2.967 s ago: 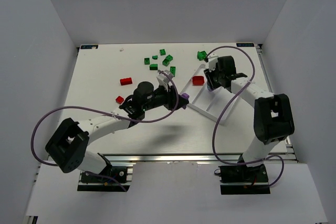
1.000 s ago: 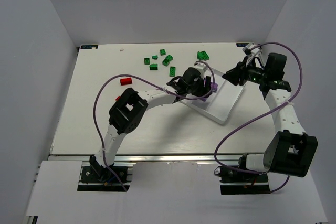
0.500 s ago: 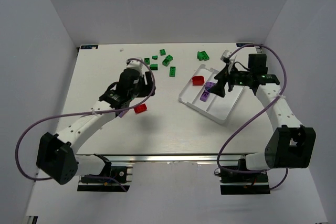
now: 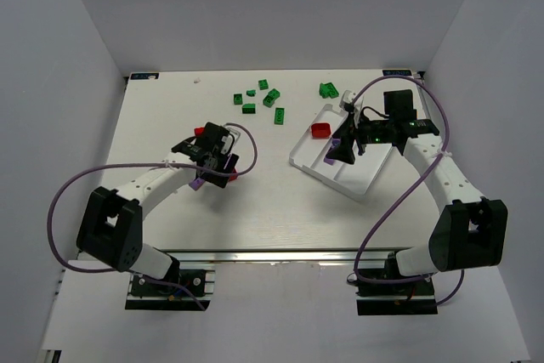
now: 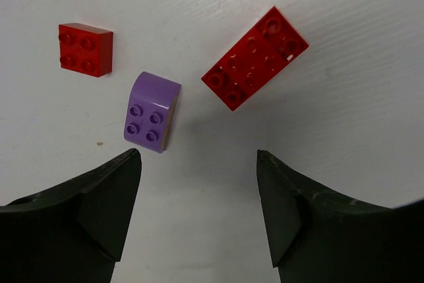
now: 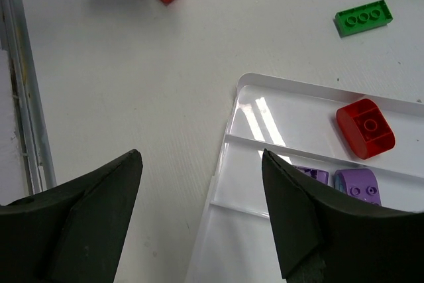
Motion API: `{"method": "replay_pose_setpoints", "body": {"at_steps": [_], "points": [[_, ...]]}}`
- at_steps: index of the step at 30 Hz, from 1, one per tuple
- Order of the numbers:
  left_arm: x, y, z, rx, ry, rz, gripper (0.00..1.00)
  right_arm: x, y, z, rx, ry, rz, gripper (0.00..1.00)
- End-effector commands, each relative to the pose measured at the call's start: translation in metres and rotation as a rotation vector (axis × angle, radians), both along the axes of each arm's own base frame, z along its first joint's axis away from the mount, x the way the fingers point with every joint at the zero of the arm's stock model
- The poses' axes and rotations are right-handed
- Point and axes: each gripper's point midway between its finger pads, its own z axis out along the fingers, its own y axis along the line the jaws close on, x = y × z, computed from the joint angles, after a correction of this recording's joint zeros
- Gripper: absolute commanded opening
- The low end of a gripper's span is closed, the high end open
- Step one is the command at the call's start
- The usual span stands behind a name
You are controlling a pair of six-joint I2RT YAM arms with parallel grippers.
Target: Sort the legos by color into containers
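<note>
My left gripper [image 5: 197, 157] [image 4: 218, 161] hangs open and empty over the table's left middle. Just ahead of it lie a purple lego [image 5: 152, 108] [image 4: 197, 183], a small red lego [image 5: 85, 49] and a long red lego [image 5: 255, 57], all apart from the fingers. My right gripper [image 6: 201, 157] [image 4: 343, 149] is open and empty above the near-left end of the white tray [image 6: 228, 138] [image 4: 358, 194]. One compartment of the tray holds a rounded red lego [image 6: 366, 128] [image 4: 320, 130]. The middle one holds two purple legos [image 6: 358, 183].
Several green legos [image 4: 270, 99] lie scattered at the back of the table, one [image 4: 327, 89] just beyond the tray. A red brick [image 4: 201, 130] shows beside the left wrist. The table's rail edge [image 6: 16, 64] runs along the left of the right wrist view.
The left gripper has come nearer across the table and now covers the red brick seen beside it before. The right gripper has shifted left and higher over the tray.
</note>
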Motion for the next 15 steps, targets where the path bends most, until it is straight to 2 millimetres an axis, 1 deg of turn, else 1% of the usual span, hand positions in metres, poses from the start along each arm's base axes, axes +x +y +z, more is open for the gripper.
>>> {"method": "replay_pose_setpoints", "body": {"at_steps": [1, 2, 6, 8, 12, 15], "points": [[-0.001, 0.015, -0.008, 0.085, 0.040, -0.108, 0.79, 0.000, 0.000, 0.011, -0.007, -0.047, 0.008, 0.78], [-0.001, 0.018, -0.014, 0.101, 0.054, -0.117, 0.79, 0.000, -0.001, 0.011, -0.008, -0.048, 0.006, 0.78], [0.010, 0.028, -0.020, 0.099, 0.039, -0.103, 0.78, -0.003, -0.001, 0.008, -0.008, -0.039, 0.002, 0.77], [0.012, 0.032, -0.023, 0.103, 0.044, -0.101, 0.78, -0.004, -0.001, 0.006, -0.007, -0.029, -0.001, 0.77], [0.010, 0.040, -0.040, 0.103, 0.098, -0.096, 0.77, -0.004, -0.001, 0.005, -0.009, -0.029, -0.002, 0.77], [0.009, 0.041, -0.046, 0.092, 0.110, -0.101, 0.75, -0.003, -0.001, 0.005, -0.011, -0.033, -0.004, 0.77]]}}
